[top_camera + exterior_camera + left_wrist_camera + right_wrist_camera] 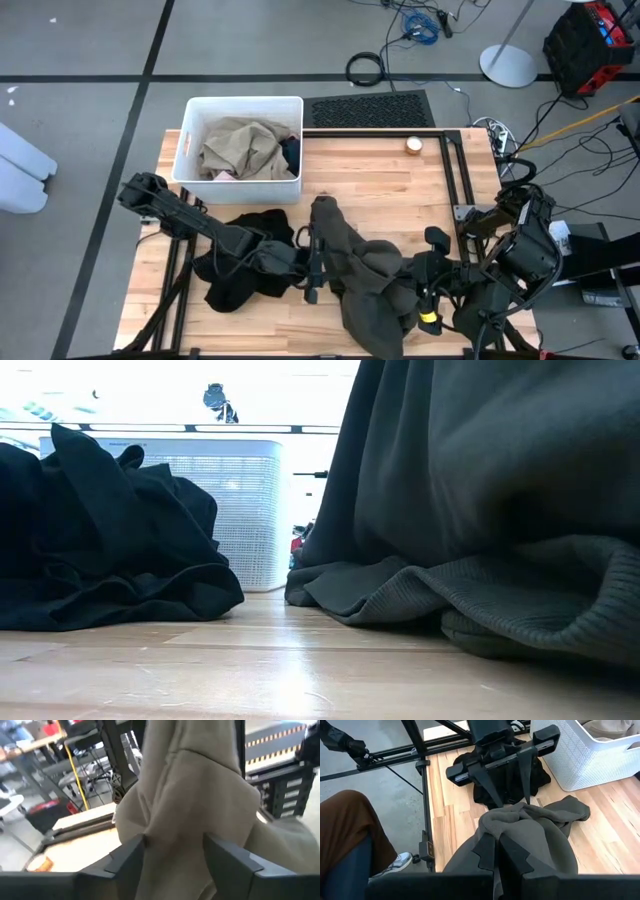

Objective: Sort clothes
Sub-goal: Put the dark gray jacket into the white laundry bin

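An olive-brown garment (365,275) stands bunched up at the middle of the table. Its ribbed hem (480,595) lies on the wood. My right gripper (499,855) is shut on it from the table's right side. My left gripper (175,857) comes in from the left, level and open, with a raised fold of the same garment (185,810) between its fingers (492,787). A black garment (245,260) lies in a heap on the table under the left arm. The white bin (190,140) at the far left holds a tan garment (240,145), a dark teal one (291,152) and a bit of pink (222,175). My left gripper has its open fingers on either side of the garment's raised fold (512,812); I cannot tell whether they touch it. My right gripper pinches a bunched fold near the garment's top (495,827) between its two fingers, slanting down from the table's right. The cloth hangs slack around them, its hem on the table.
A roll of tape (414,144) lies near the far edge. A black metal frame (455,170) runs along the table's right part. A person's leg in brown trousers (345,830) is beside the table's near edge. Bare wood (380,180) lies between bin and garment.
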Action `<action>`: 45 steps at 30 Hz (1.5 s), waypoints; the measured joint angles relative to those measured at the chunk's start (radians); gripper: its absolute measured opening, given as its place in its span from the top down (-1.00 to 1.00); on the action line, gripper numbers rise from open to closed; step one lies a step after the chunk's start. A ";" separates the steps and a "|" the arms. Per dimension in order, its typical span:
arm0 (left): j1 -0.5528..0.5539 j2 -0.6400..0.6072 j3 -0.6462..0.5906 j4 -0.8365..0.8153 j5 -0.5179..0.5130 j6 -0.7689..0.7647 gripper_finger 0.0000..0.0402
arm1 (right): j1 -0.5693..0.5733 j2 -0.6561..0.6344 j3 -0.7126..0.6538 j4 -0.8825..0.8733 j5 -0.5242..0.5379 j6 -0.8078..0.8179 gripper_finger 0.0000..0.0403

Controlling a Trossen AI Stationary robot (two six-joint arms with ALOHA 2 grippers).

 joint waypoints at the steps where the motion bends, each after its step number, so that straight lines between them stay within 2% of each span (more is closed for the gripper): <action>1: 0.000 0.001 0.000 -0.001 0.000 0.028 -0.10 | 0.000 0.000 0.000 0.000 -0.001 0.000 1.00; 7: -0.016 0.001 0.000 0.045 0.015 0.184 -0.24 | 0.000 0.000 0.000 -0.003 -0.023 0.000 1.00; 11: -0.022 0.001 0.000 0.086 0.108 0.191 -0.24 | 0.000 0.000 0.000 -0.003 -0.023 0.000 1.00; 22: 0.040 0.001 0.000 0.116 0.187 0.073 -0.24 | 0.000 0.000 0.000 0.083 -0.049 -0.098 1.00; 27: 0.074 0.015 0.000 0.112 0.330 -0.032 -0.24 | -0.008 0.000 0.000 0.094 -0.050 -0.118 1.00; 35: 0.101 0.084 -0.001 0.132 0.385 -0.064 -0.22 | -0.048 0.002 0.000 0.164 -0.050 -0.227 1.00; 38: 0.098 0.086 0.000 0.134 0.393 -0.046 -0.11 | -0.062 0.002 0.000 0.187 -0.071 -0.272 1.00; 40: 0.097 0.083 -0.001 0.135 0.391 -0.020 0.05 | -0.067 0.002 0.000 0.185 -0.073 -0.288 1.00; 42: 0.095 0.080 0.003 0.132 0.371 0.009 0.28 | -0.076 0.002 0.000 0.185 -0.070 -0.308 1.00; 45: 0.086 0.079 0.032 0.121 0.300 0.036 0.75 | -0.085 0.002 0.000 0.171 -0.024 -0.320 1.00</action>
